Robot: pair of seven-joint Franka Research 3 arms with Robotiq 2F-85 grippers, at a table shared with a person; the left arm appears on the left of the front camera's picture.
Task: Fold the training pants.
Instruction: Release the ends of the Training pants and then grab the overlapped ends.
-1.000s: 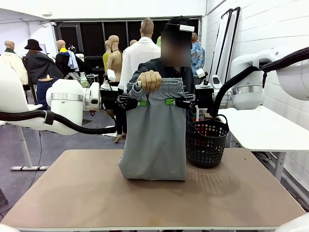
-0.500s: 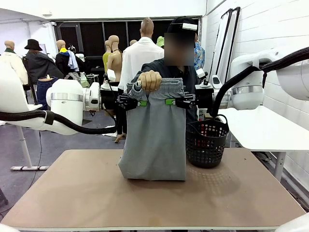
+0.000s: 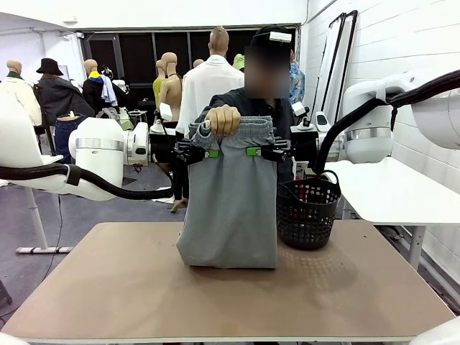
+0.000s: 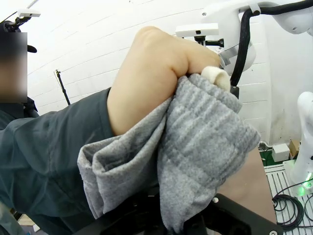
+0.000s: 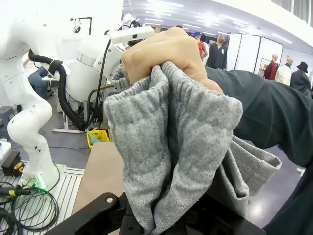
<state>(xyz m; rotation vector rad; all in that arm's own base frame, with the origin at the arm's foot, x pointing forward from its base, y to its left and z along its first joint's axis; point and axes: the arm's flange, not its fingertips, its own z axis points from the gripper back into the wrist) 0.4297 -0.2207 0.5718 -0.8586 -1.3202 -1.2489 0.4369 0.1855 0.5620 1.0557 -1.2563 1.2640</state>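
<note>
Over the tan worktop (image 3: 108, 287), the left pincer (image 3: 210, 153) and right pincer (image 3: 254, 151) clamp the hanging training pants (image 3: 230, 208) below the person's hand (image 3: 223, 119).

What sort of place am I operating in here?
Probably an indoor robotics lab or workshop: a white left arm and right arm flanking a brown table, a painted block wall, and loose cables on the floor.

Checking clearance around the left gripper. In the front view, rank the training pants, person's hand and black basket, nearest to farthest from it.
1. training pants: clamped in the left gripper.
2. person's hand: just above, gripping the waistband.
3. black basket: on the table's right side.
</note>
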